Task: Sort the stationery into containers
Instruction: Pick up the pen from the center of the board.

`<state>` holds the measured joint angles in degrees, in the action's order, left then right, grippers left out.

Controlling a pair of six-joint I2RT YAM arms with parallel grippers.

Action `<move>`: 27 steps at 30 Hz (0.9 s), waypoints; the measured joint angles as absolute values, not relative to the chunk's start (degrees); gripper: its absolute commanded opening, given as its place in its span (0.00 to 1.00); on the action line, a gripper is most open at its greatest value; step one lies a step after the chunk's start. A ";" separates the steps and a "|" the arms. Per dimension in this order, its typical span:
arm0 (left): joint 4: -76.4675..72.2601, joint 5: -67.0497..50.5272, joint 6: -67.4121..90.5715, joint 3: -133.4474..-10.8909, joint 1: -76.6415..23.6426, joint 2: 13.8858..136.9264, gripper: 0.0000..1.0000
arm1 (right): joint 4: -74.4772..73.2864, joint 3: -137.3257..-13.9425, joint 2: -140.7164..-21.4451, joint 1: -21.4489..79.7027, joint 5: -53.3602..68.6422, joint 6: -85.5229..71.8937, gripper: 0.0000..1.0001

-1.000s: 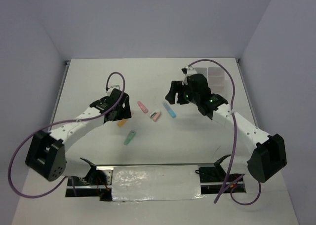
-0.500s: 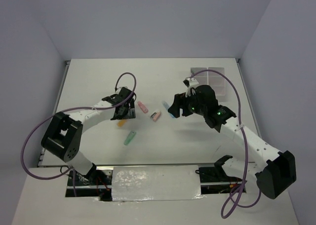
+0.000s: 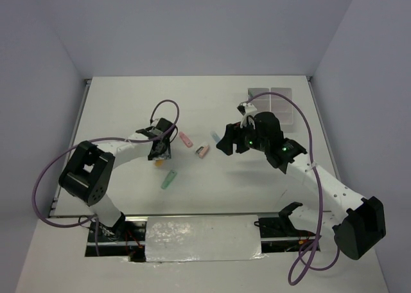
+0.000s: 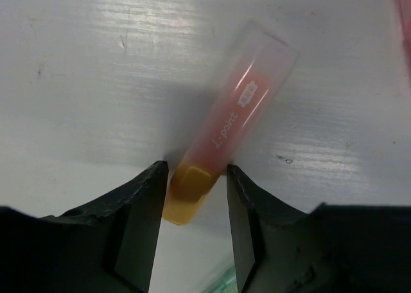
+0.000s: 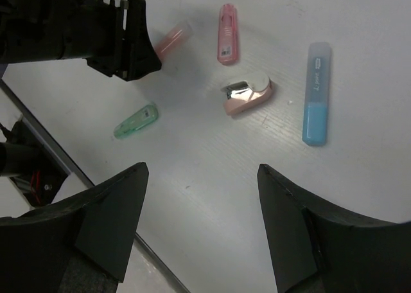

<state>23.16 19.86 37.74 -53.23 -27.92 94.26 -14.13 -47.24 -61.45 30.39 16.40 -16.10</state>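
An orange stick [image 4: 225,132] lies on the white table, also showing in the top view [image 3: 158,163]. My left gripper [image 4: 196,171] [image 3: 160,153] is closing around its orange cap end, one finger on either side of it. My right gripper [image 5: 202,171] [image 3: 225,144] is open and empty, hovering above the table. Below it lie a blue stick [image 5: 316,94], a pink-and-white tape dispenser [image 5: 247,95] [image 3: 202,151], a pink stick [image 5: 227,42] [image 3: 185,139] and a green stick [image 5: 136,121] [image 3: 169,179]. The translucent divided box [image 3: 279,103] stands at the far right, behind the right arm.
The left gripper [image 5: 122,36] shows at the upper left of the right wrist view. The table's near edge with a metal rail [image 3: 205,216] runs along the bottom. Grey walls enclose the table on three sides.
My left arm has swung its gripper down over the orange stick and closed in on it. My right gripper moved slightly left and toward the near side, now partly covering the blue stick in the top view.
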 measured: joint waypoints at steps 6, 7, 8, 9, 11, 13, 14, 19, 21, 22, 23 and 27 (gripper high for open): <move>20.86 19.64 38.02 -52.51 -27.92 94.26 0.20 | -12.91 -47.13 -61.45 30.39 17.52 -17.04 0.77; 20.69 19.68 37.78 -52.45 -27.94 94.21 0.10 | -12.53 -47.00 -61.45 30.39 17.87 -17.21 0.77; 20.69 19.68 37.82 -52.40 -27.92 94.08 0.03 | -12.03 -46.68 -61.45 30.39 18.22 -17.50 0.77; 20.67 19.62 37.89 -52.21 -27.92 93.84 0.01 | -10.92 -46.02 -61.45 30.39 18.90 -18.24 0.77; 20.62 19.20 37.89 -51.62 -27.92 92.97 0.00 | -9.04 -44.53 -61.67 30.39 20.21 -19.90 0.77; 20.99 18.04 37.80 -50.46 -27.88 90.80 0.00 | -7.97 -43.70 -62.17 30.41 20.69 -21.61 0.76; 21.02 16.84 37.69 -49.74 -27.83 88.95 0.00 | -7.25 -43.40 -62.41 30.44 20.73 -22.90 0.76; 18.59 8.27 37.45 -48.31 -28.01 76.14 0.00 | -0.60 -40.66 -62.59 30.59 20.53 -31.88 0.74; 16.67 5.48 37.50 -48.31 -28.62 72.53 0.00 | 2.04 -39.72 -62.96 30.92 20.18 -35.99 0.73; 15.88 4.19 37.47 -48.31 -29.19 70.98 0.00 | 3.38 -39.40 -63.22 31.22 19.86 -38.13 0.73; 15.40 3.09 37.50 -48.31 -29.89 70.00 0.00 | 4.54 -39.16 -63.40 31.64 19.46 -40.05 0.72; 14.41 -0.56 37.23 -48.31 -33.26 67.79 0.00 | 8.71 -38.98 -64.07 34.54 16.99 -45.78 0.70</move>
